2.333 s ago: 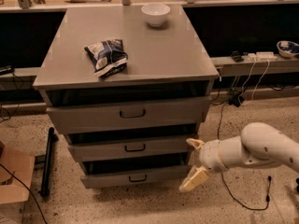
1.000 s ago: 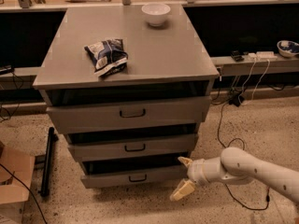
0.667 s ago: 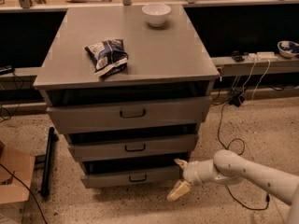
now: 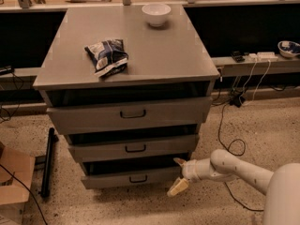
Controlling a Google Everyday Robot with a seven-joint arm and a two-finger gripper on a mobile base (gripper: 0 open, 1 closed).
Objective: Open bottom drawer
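The bottom drawer (image 4: 117,178) is the lowest and narrowest of three grey fronts in the cabinet, near the floor. Its small dark loop handle (image 4: 138,178) sits at centre. A thin dark gap shows above its front. My gripper (image 4: 178,174) is open at the drawer's right end, to the right of the handle. One cream fingertip (image 4: 180,161) is level with the front's upper right corner. The other (image 4: 177,187) hangs below the front, near the floor. My white arm (image 4: 243,172) reaches in from the lower right.
The cabinet top (image 4: 154,50) carries a chip bag (image 4: 107,55) and a white bowl (image 4: 156,14). A black bar (image 4: 47,162) lies on the floor at the left beside a cardboard box (image 4: 13,182). Cables (image 4: 229,139) trail on the floor at the right.
My gripper has moved left and down, from beside the cabinet's right side to the right end of the bottom drawer. The drawers have not moved.
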